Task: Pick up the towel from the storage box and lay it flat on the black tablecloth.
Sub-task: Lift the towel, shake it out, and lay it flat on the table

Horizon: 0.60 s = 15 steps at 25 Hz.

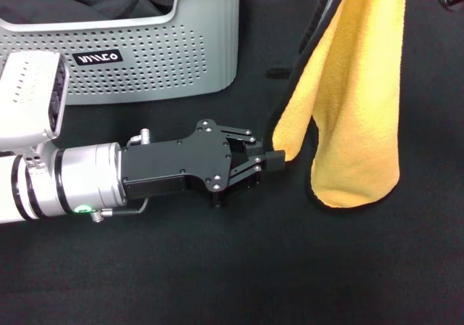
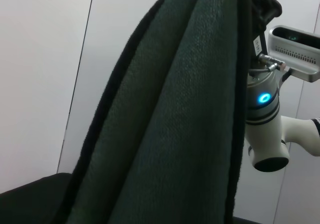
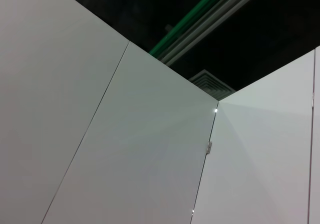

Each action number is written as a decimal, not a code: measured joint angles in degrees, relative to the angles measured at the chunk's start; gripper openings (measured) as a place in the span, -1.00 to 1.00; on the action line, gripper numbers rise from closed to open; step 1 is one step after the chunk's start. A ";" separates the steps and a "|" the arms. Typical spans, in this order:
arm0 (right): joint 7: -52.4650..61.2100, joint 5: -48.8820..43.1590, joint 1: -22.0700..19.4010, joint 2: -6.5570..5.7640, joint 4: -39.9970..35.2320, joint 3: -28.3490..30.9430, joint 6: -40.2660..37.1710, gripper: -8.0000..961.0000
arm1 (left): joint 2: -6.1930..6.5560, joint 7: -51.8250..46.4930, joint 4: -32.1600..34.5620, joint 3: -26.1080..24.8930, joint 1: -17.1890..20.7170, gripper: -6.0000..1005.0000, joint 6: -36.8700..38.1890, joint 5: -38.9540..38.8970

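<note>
The towel (image 1: 359, 100) hangs upright over the black tablecloth (image 1: 290, 267), yellow-orange face towards me, black hem along its edges. Its top runs out of the head view at the upper right. My left gripper (image 1: 273, 158) reaches in from the left, low over the tablecloth, and is still part open at the towel's lower left hem. The left wrist view shows the towel's grey face (image 2: 175, 124) close up. Behind it my right gripper (image 2: 264, 6) is raised and holds the towel's top edge. The storage box (image 1: 167, 56) stands at the back left.
Dark cloths (image 1: 80, 2) lie bundled inside the storage box, which bears a small black label (image 1: 98, 57). The tablecloth spreads across the whole front and right of the head view. The right wrist view shows only white wall panels and ceiling.
</note>
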 joint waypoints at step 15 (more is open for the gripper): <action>-0.03 0.11 -0.94 0.01 0.77 -0.01 -0.74 -0.80 | -0.26 0.30 -1.22 -0.30 -0.90 -0.78 -0.43 1.78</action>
